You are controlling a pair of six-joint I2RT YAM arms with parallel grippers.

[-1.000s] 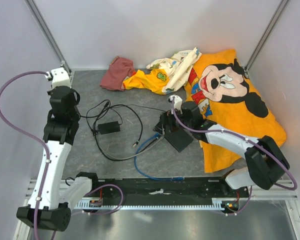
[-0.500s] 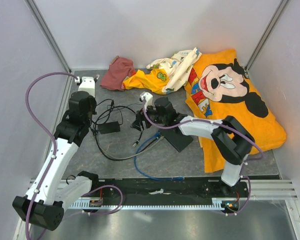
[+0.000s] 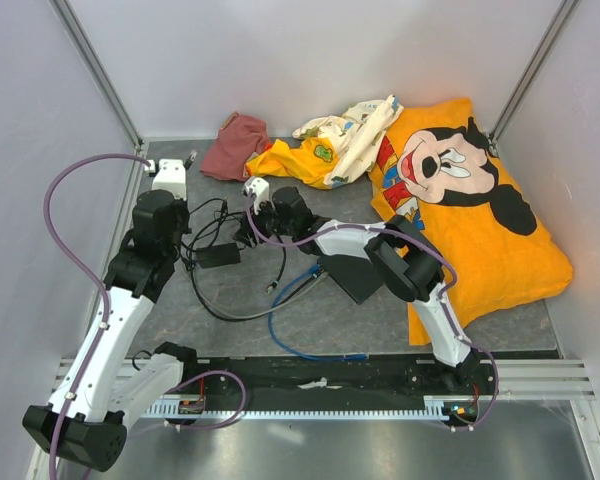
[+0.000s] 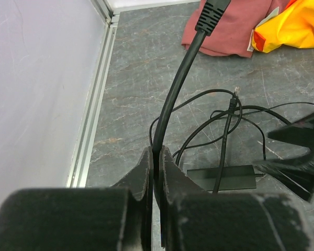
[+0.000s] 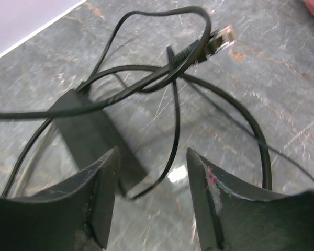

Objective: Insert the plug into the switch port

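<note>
Left gripper (image 4: 156, 159) clamped on a thick black cable (image 4: 174, 91), connector end sticking up past the fingers. Right gripper (image 5: 152, 154) jaws apart, hovering over the black adapter (image 5: 91, 136) and thin black cables (image 5: 172, 120), gripping nothing. Blue cable (image 3: 330, 356) lying loose on the table (image 3: 380, 322) between the switch (image 3: 358, 280) and the near rail, one end up by the switch's left edge. Plug too small to make out.

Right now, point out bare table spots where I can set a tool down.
Bare mat: near-left, between the black cable loop and the front rail; near-right, between the orange cushion and that rail. Crowded: around the black adapter.
</note>
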